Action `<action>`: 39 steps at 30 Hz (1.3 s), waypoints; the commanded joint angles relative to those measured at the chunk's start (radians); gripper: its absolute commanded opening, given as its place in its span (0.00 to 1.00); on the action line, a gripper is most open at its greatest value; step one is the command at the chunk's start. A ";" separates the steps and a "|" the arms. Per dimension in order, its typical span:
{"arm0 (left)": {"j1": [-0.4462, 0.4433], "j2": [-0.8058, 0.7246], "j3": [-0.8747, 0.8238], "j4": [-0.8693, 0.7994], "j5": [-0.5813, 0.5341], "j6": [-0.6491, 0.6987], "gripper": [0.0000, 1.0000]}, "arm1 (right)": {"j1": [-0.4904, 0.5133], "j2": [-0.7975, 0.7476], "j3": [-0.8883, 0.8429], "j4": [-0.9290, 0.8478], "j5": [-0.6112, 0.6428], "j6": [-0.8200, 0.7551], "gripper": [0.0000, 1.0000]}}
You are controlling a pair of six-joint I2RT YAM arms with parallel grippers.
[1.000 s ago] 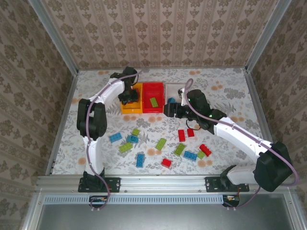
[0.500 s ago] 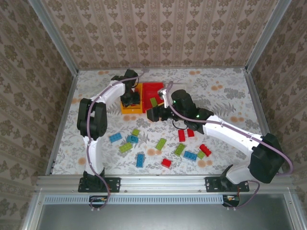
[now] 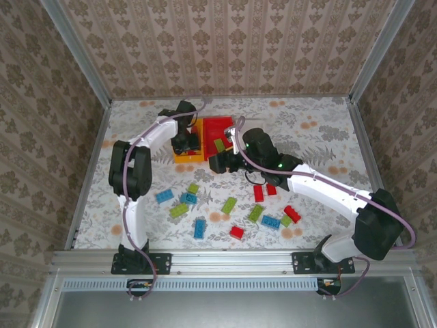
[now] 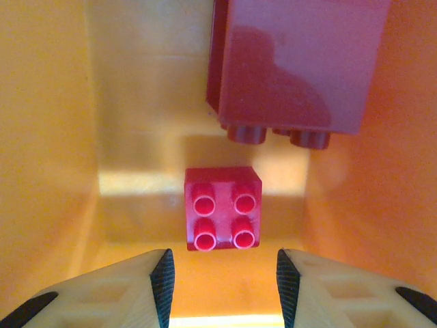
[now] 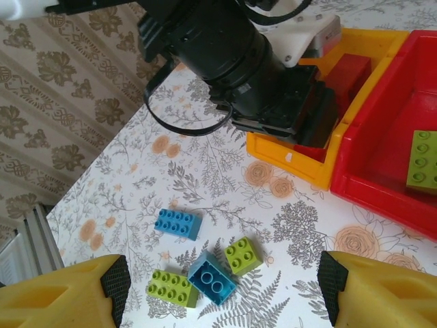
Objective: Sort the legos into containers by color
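Floral tabletop (image 3: 328, 130): left gripper (image 4: 223, 280) parted over a red brick (image 4: 222, 208) (seemingly loose) in the yellow bin (image 4: 136, 102); right gripper (image 5: 224, 283) wide, empty.

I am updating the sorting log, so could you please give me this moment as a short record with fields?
left gripper: open, inside the yellow-orange bin, tips just short of the small red brick
yellow-orange bin contents: small red brick, studs facing the camera; larger red brick on its side
right gripper: open, empty, above the table in front of the bins
red bin: one green brick visible
loose bricks: red, green and blue, scattered on the table
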 commanded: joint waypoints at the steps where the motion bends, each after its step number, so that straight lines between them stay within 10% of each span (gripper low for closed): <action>1: 0.007 -0.081 -0.013 -0.016 0.007 0.004 0.45 | 0.008 -0.028 -0.015 -0.019 0.043 -0.023 0.76; 15: -0.058 -0.408 -0.248 0.110 0.125 0.041 0.46 | 0.005 -0.295 -0.076 -0.558 0.289 0.111 0.73; 25: -0.382 -0.624 -0.467 0.235 0.266 0.226 0.52 | -0.006 -0.351 -0.183 -1.033 0.360 0.625 0.66; 39: -0.495 -0.669 -0.474 0.318 0.320 0.272 0.55 | -0.133 -0.335 -0.427 -0.833 0.281 0.961 0.73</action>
